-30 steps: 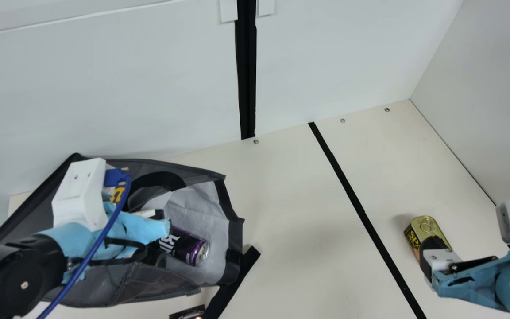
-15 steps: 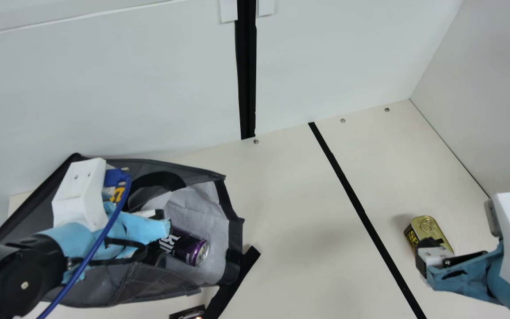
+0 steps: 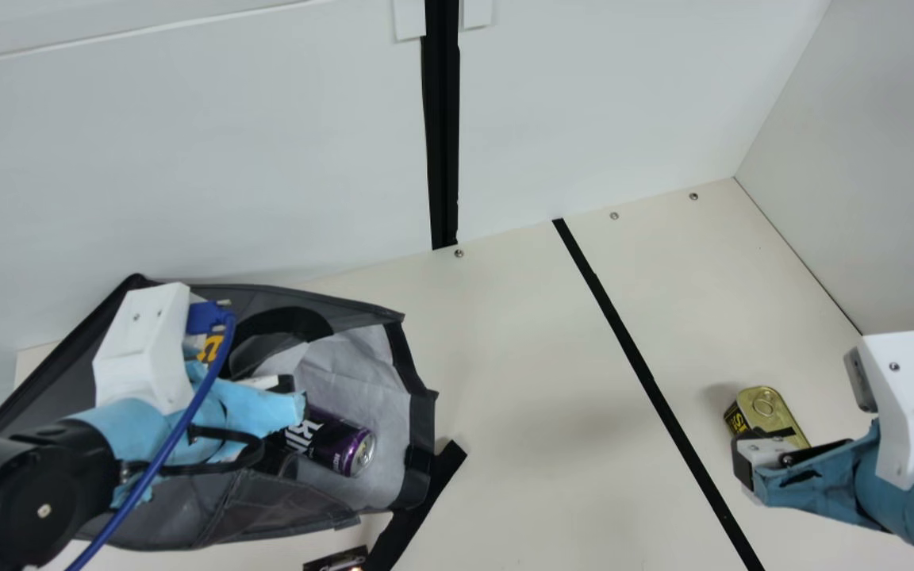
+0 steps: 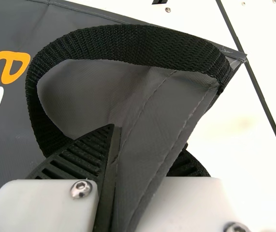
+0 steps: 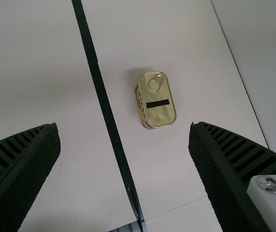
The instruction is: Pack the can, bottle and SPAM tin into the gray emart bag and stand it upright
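Our left gripper [image 3: 284,385] is clamping the gray bag [image 3: 290,503]'s edge. Open counter [image 3: 536,381] is stretching to the SPAM tin [image 3: 768,406], our spread right gripper [image 3: 749,452] hovering nearby.

By the black left claw [image 3: 286,384], the gray bag [image 3: 282,507] shows orange and white lettering, the can [image 3: 334,442] purple; near the black right claw [image 3: 745,466], a golden tin [image 3: 768,404], cream tabletop [image 3: 520,349].
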`<action>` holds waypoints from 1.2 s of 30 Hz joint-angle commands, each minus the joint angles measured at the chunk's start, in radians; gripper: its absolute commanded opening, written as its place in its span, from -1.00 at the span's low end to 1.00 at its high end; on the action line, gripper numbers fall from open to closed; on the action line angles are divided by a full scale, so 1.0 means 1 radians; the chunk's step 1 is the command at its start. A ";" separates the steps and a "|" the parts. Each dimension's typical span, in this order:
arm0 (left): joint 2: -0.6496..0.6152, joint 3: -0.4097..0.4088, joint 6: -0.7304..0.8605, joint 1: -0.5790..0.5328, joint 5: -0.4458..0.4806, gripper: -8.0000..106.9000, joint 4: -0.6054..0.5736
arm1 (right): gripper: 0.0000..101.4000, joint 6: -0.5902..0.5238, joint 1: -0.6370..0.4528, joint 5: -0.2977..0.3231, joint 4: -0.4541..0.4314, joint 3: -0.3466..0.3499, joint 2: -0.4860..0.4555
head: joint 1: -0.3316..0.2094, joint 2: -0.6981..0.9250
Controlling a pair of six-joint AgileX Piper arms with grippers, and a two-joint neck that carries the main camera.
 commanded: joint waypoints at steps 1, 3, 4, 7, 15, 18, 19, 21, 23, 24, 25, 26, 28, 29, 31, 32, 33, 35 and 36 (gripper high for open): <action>0.000 0.000 0.000 0.000 0.000 -1.00 0.000 | 0.87 -0.020 -0.015 0.001 0.004 0.000 0.008 | -0.023 -0.002; 0.000 0.000 0.000 0.000 0.000 -1.00 0.000 | 0.87 -0.044 -0.033 0.001 0.011 -0.001 0.020 | -0.023 -0.002; 0.000 0.000 0.000 0.000 0.000 -1.00 0.000 | 0.87 -0.056 -0.043 0.001 0.016 -0.002 0.026 | -0.023 -0.002; 0.000 0.000 0.000 0.000 0.000 -1.00 0.000 | 0.87 -0.096 -0.072 0.001 0.030 -0.003 0.044 | -0.023 -0.002; 0.000 0.000 0.000 0.000 0.000 -1.00 0.000 | 0.87 -0.222 -0.170 0.001 0.081 -0.004 0.100 | -0.023 -0.002; 0.000 0.000 0.000 0.000 0.000 -1.00 0.000 | 0.87 -0.271 -0.208 0.001 0.102 -0.006 0.123 | -0.023 -0.002; 0.000 0.000 0.000 0.000 0.000 -1.00 0.000 | 0.87 -0.287 -0.221 0.001 0.108 -0.007 0.131 | -0.023 -0.002; 0.000 0.000 0.000 0.000 0.000 -1.00 0.000 | 0.87 -0.320 -0.245 0.001 0.122 -0.007 0.147 | -0.023 -0.002; 0.000 0.000 0.000 0.000 0.000 -1.00 0.000 | 0.87 -0.351 -0.269 0.001 0.134 -0.008 0.162 | -0.023 -0.002; 0.000 0.000 0.000 0.000 0.000 -1.00 0.000 | 0.87 -0.367 -0.281 0.001 0.141 -0.008 0.170 | -0.023 -0.002; 0.000 0.000 0.000 0.000 0.000 -1.00 0.000 | 0.87 -0.383 -0.293 0.001 0.147 -0.007 0.177 | -0.023 -0.002; 0.000 0.000 0.000 0.000 0.000 -1.00 0.000 | 0.87 -0.396 -0.302 0.001 0.152 -0.007 0.185 | -0.023 -0.002; 0.000 0.000 0.000 0.000 0.000 -1.00 0.000 | 0.87 -0.425 -0.322 0.001 0.163 -0.007 0.199 | -0.023 -0.002; 0.000 0.000 0.000 0.000 0.000 -1.00 0.000 | 0.87 -0.436 -0.330 0.001 0.167 -0.006 0.206 | -0.023 -0.002; 0.000 0.000 0.000 0.000 0.000 -1.00 0.000 | 0.87 -0.462 -0.347 0.001 0.176 -0.006 0.221 | -0.023 -0.002; 0.000 0.000 0.000 0.000 0.000 -1.00 0.000 | 0.87 -0.473 -0.353 0.001 0.179 -0.006 0.228 | -0.023 -0.002; 0.000 0.000 0.000 0.000 0.000 -1.00 0.000 | 0.87 -0.484 -0.360 0.001 0.183 -0.006 0.235 | -0.023 -0.002; 0.000 0.000 0.000 0.000 0.000 -1.00 0.000 | 0.87 -0.505 -0.372 0.001 0.188 -0.006 0.248 | -0.023 -0.002; 0.000 0.000 0.000 0.000 0.000 -1.00 0.000 | 0.87 -0.514 -0.377 0.000 0.191 -0.005 0.256 | -0.023 -0.002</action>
